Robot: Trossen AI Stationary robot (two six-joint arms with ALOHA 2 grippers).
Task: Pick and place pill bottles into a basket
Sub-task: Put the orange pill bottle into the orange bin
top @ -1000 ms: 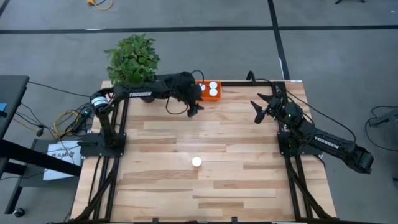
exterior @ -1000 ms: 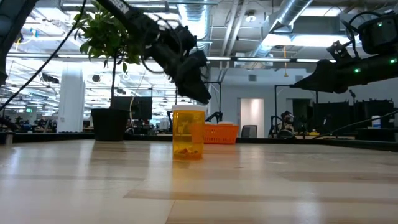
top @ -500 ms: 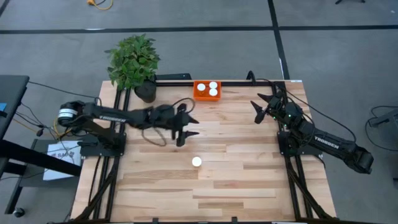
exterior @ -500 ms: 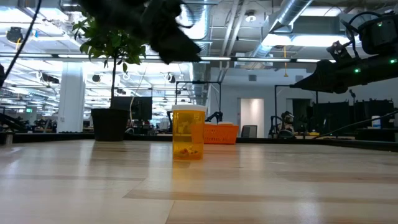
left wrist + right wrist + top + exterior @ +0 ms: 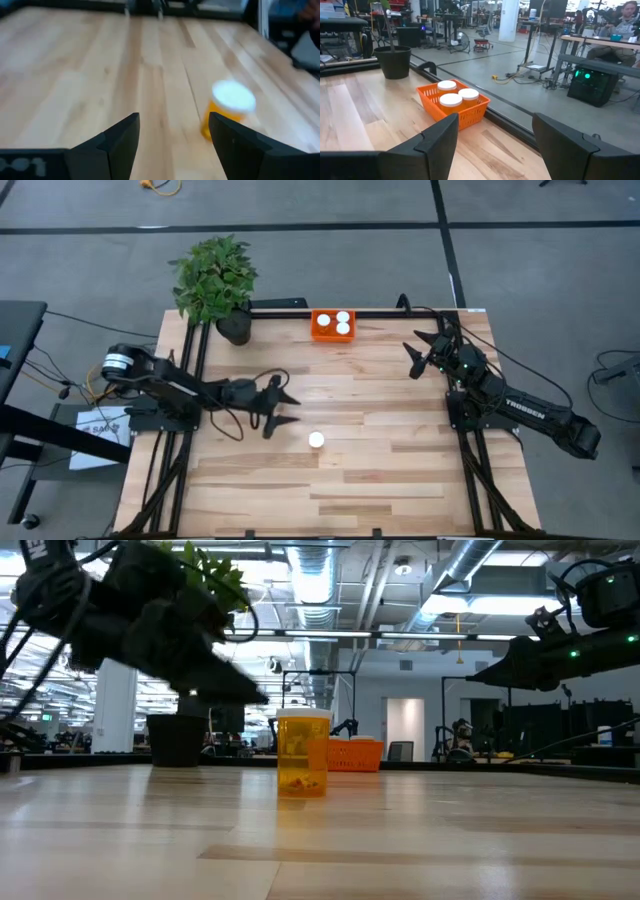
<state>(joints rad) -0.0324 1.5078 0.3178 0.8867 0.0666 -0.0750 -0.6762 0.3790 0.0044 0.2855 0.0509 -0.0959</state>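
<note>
Three pill bottles (image 5: 453, 95) already stand in the basket (image 5: 452, 113) at the table's (image 5: 400, 480) far edge, white caps up. One bottle (image 5: 316, 440) is left, upright near the middle of the table, well apart from the basket. The left claw (image 5: 277, 409) hangs just beside it, fingers parted and empty, aimed its way. The right claw (image 5: 422, 352) waits open near the right edge, holding nothing.
</note>
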